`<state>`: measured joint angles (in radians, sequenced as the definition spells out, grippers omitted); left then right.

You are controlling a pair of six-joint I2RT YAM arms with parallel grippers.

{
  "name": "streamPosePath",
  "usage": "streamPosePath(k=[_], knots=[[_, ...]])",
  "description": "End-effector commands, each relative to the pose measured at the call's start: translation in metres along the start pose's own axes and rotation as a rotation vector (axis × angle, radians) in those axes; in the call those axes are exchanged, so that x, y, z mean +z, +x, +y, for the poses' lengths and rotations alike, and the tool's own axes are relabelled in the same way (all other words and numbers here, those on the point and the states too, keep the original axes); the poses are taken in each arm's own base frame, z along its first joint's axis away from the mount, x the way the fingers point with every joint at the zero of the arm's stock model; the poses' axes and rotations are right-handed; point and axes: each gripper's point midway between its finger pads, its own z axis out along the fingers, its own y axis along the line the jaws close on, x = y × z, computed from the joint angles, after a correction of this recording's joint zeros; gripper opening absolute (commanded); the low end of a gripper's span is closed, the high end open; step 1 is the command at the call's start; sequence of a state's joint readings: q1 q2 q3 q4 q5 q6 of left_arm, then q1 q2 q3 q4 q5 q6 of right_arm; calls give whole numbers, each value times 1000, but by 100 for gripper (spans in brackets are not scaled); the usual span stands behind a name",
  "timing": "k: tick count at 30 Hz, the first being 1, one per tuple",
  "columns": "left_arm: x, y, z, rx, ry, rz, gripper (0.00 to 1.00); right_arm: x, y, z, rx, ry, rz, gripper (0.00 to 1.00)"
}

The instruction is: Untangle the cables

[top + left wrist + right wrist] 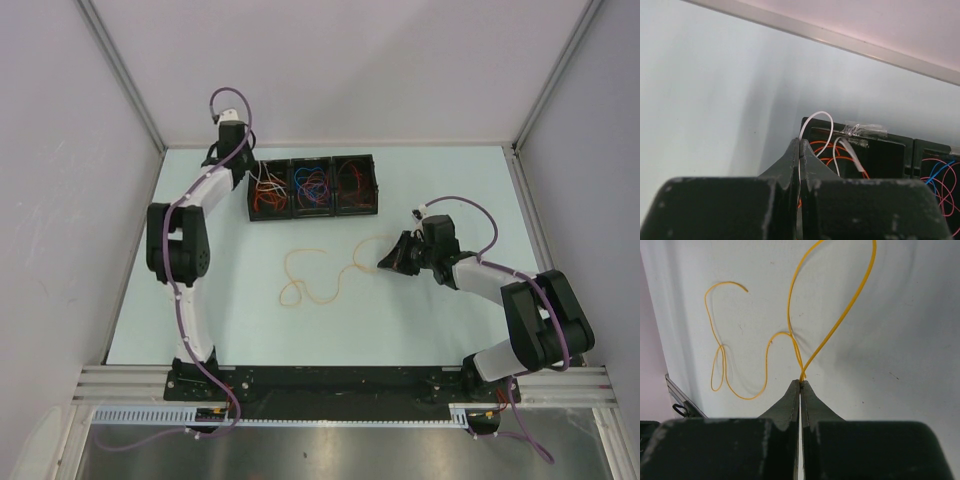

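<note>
A yellow cable [318, 272] lies in loose curls on the table, and my right gripper [385, 263] [800, 382] is shut on a doubled bend of the yellow cable [840, 320] at its right end. At the tray's left compartment, my left gripper [250, 178] [799, 142] is shut on a thin white cable [820, 114] that arches up over the compartment wall. Orange cables [840, 150] lie tangled under it. Blue and red cables [312, 185] [940, 175] fill the middle compartment, and red-orange cables [353, 180] fill the right one.
The black three-compartment tray [330, 213] stands at the back centre of the table. A strip of clear tape [865, 130] sticks to the rim of its left compartment. Walls and a metal frame close in the table at the back and both sides.
</note>
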<state>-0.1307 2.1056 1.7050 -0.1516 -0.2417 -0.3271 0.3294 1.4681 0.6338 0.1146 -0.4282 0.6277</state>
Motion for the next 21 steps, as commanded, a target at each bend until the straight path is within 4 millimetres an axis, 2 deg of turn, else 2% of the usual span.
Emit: streamPosePath(k=[1, 2, 5, 12, 16, 21], knots=[[-8, -14, -25, 22, 58, -114, 0, 2, -4, 1, -6, -21, -13, 0], [-13, -19, -35, 18, 83, -147, 0, 2, -4, 1, -6, -22, -14, 0], [-15, 4, -39, 11, 91, -124, 0, 2, -3, 1, -5, -20, -11, 0], [-15, 17, -48, 31, 101, -141, 0, 2, -3, 0, -1, -24, -8, 0], [-13, 19, -46, 32, 89, -146, 0, 2, -4, 1, -3, -26, -10, 0], [-19, 9, -49, 46, 95, -157, 1, 3, -3, 1, -4, -30, -5, 0]])
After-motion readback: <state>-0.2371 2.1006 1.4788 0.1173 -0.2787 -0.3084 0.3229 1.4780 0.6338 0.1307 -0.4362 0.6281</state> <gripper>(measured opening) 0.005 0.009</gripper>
